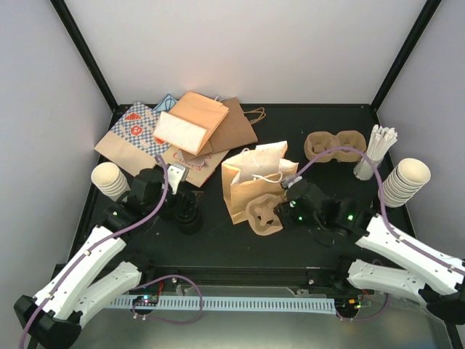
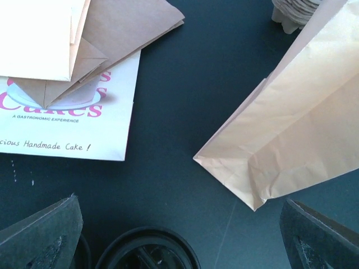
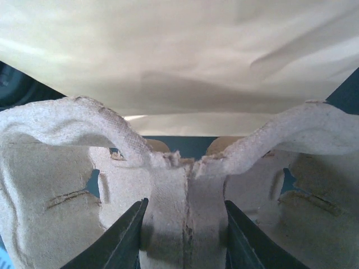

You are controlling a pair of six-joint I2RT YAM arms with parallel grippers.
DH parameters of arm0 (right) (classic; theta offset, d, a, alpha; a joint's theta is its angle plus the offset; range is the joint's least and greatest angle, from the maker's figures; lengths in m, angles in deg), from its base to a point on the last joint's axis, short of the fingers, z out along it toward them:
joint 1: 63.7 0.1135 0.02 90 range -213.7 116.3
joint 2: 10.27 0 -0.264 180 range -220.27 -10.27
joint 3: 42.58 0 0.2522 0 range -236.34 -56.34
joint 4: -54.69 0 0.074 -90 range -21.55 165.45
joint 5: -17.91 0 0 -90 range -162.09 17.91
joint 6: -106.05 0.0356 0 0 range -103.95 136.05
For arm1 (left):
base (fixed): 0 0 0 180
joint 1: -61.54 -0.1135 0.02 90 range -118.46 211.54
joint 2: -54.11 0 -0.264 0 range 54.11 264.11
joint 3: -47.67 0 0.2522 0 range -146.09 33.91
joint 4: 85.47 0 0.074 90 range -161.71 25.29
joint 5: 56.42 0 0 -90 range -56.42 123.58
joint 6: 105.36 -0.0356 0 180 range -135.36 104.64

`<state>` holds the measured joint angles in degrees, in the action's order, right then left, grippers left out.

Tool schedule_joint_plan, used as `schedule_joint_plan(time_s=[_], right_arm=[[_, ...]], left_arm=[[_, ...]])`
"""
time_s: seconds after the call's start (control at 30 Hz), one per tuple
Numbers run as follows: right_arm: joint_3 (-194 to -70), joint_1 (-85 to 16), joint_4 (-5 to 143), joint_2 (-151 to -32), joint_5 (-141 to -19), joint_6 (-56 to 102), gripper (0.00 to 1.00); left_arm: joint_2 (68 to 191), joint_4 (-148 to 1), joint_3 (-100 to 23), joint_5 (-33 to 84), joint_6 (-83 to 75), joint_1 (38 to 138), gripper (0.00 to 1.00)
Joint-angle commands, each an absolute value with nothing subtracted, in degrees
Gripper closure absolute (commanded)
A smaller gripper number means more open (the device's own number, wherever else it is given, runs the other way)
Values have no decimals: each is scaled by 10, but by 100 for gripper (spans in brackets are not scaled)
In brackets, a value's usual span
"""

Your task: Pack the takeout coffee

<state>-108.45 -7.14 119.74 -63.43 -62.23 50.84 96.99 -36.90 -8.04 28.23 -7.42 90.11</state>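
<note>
Carrier status: the pulp carrier (image 1: 263,216) is in front of the standing paper bag (image 1: 251,178), tilted. We can't tell whether its underside touches the table.

Right gripper (image 1: 285,198) is clamped on it. In the right wrist view the two fingers (image 3: 126,241) press either side of the carrier's central rib, with one cup well on each side and the bag's pale wall right behind. Both wells look empty from this angle.

Left gripper (image 1: 176,180) is released, jaws spread wide, nothing between them. It hangs over a cluster of black lids (image 1: 189,217) left of the bag. The left wrist view shows one round lid (image 2: 147,246) directly below, between the fingertips. No cream cups sit under the lids, as the stacks are black all the way down.

Also on the table:
- flat paper bags (image 1: 182,131) piled at the back left, one printed with pink "Cakes" lettering (image 2: 84,129)
- lidless cup stacks, standing at the left edge (image 1: 109,180) and the right edge (image 1: 407,182)
- spare carriers (image 1: 334,145) at the back right, with a bundle of white stirrers (image 1: 378,153) just beside them

The bag's mouth faces up, white handles draped over it.
</note>
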Motion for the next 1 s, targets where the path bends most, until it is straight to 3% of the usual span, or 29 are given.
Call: schedule_joint_plan(time_s=[0.0,0.57,0.73,0.97], right_arm=[[-1148,-68,1249,-603,-622,504,64],[-1404,-69,1357,-612,-420,450,67],[-1438,-69,1356,-628,-371,430,68],[-1444,-69,1332,-625,-345,407,68]], left_arm=[[965,-350,-131,288,-79,899,1],[1074,-347,-331,238,-179,899,1],[1139,-368,-372,122,-260,908,4],[1212,-421,-409,150,-348,940,4]])
